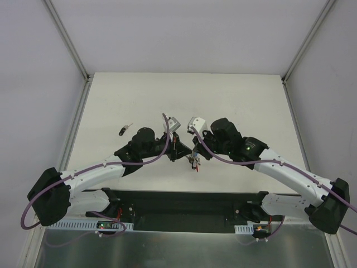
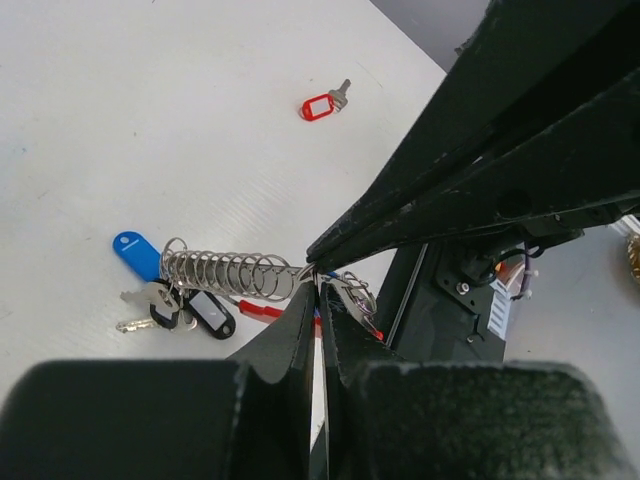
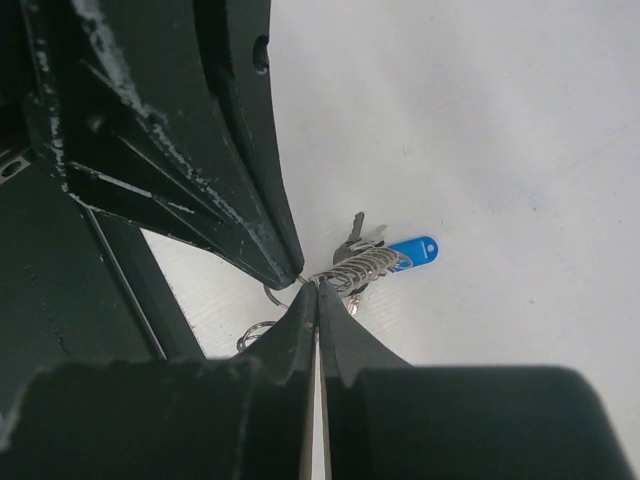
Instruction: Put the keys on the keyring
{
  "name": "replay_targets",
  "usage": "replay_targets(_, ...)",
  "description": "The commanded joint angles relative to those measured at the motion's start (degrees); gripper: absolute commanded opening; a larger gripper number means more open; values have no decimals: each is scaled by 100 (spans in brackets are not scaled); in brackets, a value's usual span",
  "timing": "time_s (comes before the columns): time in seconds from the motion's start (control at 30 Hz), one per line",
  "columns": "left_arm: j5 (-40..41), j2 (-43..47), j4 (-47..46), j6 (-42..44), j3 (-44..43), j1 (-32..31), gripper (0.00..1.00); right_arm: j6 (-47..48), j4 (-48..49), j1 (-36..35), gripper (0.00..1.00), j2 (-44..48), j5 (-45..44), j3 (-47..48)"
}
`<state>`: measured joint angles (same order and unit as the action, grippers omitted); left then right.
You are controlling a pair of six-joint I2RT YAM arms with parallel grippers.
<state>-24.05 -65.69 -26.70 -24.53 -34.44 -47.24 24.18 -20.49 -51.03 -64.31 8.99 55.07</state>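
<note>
The keyring (image 2: pixel 232 272) was pulled out long, like a springy coil. The blue key (image 2: pixel 135 252) and the black key (image 2: pixel 210 313) hung on the end of the keyring away from the grippers, bunched with some plain silver key ends. The red clip (image 2: pixel 262 310) lay just under the keyring.

The left gripper (image 2: pixel 318 292) had its fingers squeezed tight together. They pinched the thin wire partway along the keyring. The right gripper (image 3: pixel 316 290) was at that same spot, tip to tip with the left one. Its fingers were pressed together too and pinched the wire of the keyring.

The red key (image 2: pixel 322 104) was not on the keyring. It lay flat by itself, well apart from the keyring, with its white label facing up.

All of this was over a white table (image 1: pixel 234 100). In the view from above, the keyring was near the middle of the table, where the two arms met.
</note>
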Motion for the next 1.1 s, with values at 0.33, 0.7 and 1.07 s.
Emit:
replay_targets(0.33, -29, 285, 429, 1768, -90, -1076, 0, -687, 212, 654, 1, -178, 497, 461)
replay_targets(0.7, -601, 267, 429, 1998, -134, -1481, 50, -397, 326, 769, 1, -46, 920, 303)
replay_targets(1.07, 94, 1629, 147, 1513, 614, -587, 65, 306, 476, 769, 1, 542, 1306, -101)
